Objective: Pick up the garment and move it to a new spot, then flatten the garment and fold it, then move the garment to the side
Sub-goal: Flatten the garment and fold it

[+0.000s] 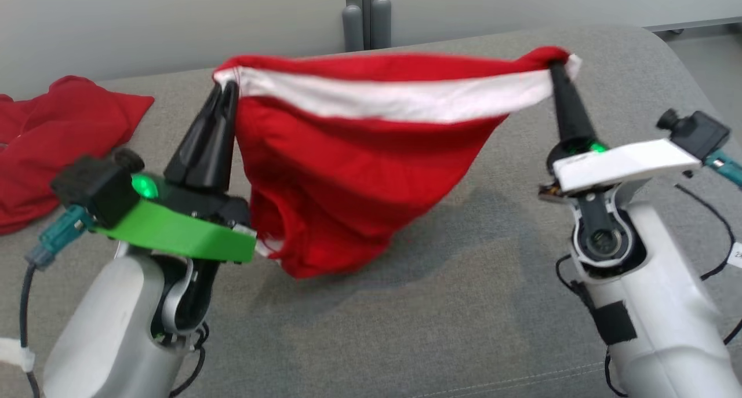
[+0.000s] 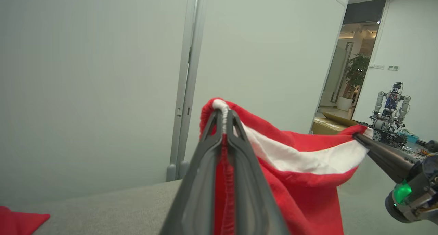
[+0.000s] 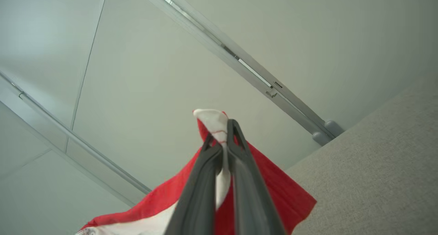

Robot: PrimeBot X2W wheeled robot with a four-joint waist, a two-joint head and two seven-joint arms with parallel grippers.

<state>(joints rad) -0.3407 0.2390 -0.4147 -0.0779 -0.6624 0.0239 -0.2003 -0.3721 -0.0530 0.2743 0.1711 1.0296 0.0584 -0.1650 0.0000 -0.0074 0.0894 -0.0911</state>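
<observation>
The garment is red with a white band along its top edge. It hangs stretched between my two grippers above the grey cushioned surface, sagging to a point below. My left gripper is shut on the garment's left top corner, and the left wrist view shows its tips pinching the gathered white hem of the cloth. My right gripper is shut on the right top corner; in the right wrist view its tips clamp bunched white fabric of the garment.
A second red cloth lies crumpled at the far left of the surface. A pale wall with a grey post stands behind. Another robot stands far off to the right of a doorway.
</observation>
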